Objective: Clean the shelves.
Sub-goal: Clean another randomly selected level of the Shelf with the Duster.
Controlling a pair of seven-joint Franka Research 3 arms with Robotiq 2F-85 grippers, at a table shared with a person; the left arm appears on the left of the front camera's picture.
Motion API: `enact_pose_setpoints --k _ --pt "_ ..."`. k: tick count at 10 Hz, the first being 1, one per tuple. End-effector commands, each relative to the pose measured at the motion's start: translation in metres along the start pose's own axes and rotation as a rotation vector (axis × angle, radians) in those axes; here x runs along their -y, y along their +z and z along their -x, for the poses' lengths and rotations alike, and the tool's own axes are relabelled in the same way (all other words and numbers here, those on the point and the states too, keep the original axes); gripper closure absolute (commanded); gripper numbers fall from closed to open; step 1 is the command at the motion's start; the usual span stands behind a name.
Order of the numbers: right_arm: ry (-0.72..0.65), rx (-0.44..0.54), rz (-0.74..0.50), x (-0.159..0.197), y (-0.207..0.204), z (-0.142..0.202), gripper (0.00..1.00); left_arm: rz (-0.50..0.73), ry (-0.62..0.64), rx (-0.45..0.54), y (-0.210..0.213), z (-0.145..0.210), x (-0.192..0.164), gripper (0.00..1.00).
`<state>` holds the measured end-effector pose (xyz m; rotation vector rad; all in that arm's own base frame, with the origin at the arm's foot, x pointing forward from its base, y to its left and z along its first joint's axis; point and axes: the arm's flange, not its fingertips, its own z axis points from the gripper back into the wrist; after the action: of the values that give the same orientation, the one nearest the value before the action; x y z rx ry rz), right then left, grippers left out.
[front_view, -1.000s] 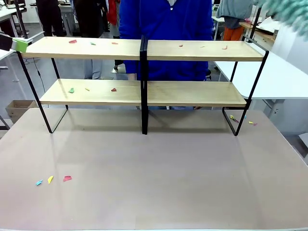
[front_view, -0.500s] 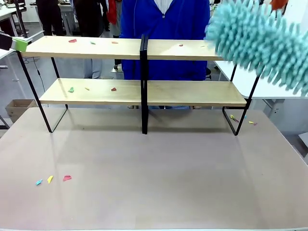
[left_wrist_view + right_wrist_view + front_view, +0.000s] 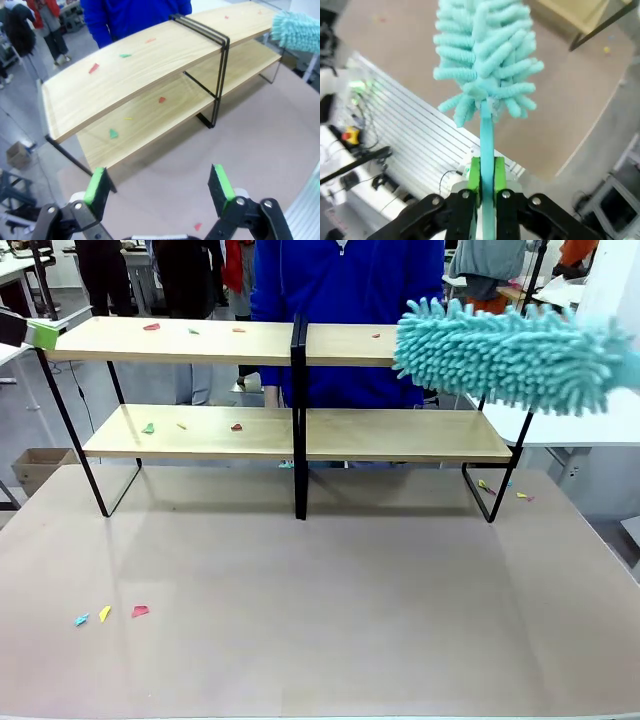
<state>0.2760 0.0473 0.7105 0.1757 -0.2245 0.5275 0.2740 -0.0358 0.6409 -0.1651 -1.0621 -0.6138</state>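
Where the shelves [image 3: 400, 435] stood: across the far half of the table [image 3: 330, 660], feet on the beige top, long side facing the robot
Look of them: two long pale wooden boards, one above the other, on a thin black frame, with both boards running level
Central upright [image 3: 299, 420]: black, it split each board into a left and a right bay
Litter on the boards: small paper scraps [image 3: 151, 326], red, green and pink on the top left bay, green and red on the lower left bay, and a speck or two on the top right bay
Duster [image 3: 510, 355]: teal and shaggy, its head lay level over the right part of the top board and hid that end in the front view; whether it touched the wood could not be told
Right gripper [image 3: 487, 172]: clamped on the duster's thin teal handle, a green pad on either side
Left gripper [image 3: 160, 184]: fingers wide apart with nothing between them, off the left end of the shelves and above the tabletop
Edges: both end legs stood a little in from the table's side edges
Open room: a wide stretch of tabletop lay in front, and the gap between the boards was open along its length
Stray bits [image 3: 105, 613]: three near the front left, a few by the right foot
Behind: a person [image 3: 345, 280] in a blue top stood just beyond the middle of the rack
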Motion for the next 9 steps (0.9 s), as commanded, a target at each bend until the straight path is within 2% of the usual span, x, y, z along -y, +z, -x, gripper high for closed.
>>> enact_pose_setpoints --k 1,3,4,5,7,9 --pt "-0.073 0.051 0.028 0.020 0.023 -0.045 0.88 -0.003 -0.002 -0.003 0.000 0.001 0.000 0.00" --pt "-0.046 0.194 0.045 0.014 0.038 -0.079 0.88 -0.003 -0.002 -0.003 0.000 0.001 0.000 0.00" --pt "0.013 0.177 -0.027 0.012 0.042 -0.089 0.88 -0.003 -0.002 -0.003 0.000 0.001 0.000 0.00" --pt "0.009 0.191 -0.049 0.016 0.041 -0.098 0.88 -0.003 -0.002 -0.003 0.000 0.001 0.000 0.00" --pt "-0.011 0.231 -0.058 0.012 0.018 -0.124 0.88 -0.003 -0.002 -0.003 0.000 0.001 0.000 0.00" --pt "-0.028 0.185 -0.042 -0.006 -0.013 -0.161 0.88 -0.003 -0.002 -0.003 0.000 0.001 0.000 0.00"
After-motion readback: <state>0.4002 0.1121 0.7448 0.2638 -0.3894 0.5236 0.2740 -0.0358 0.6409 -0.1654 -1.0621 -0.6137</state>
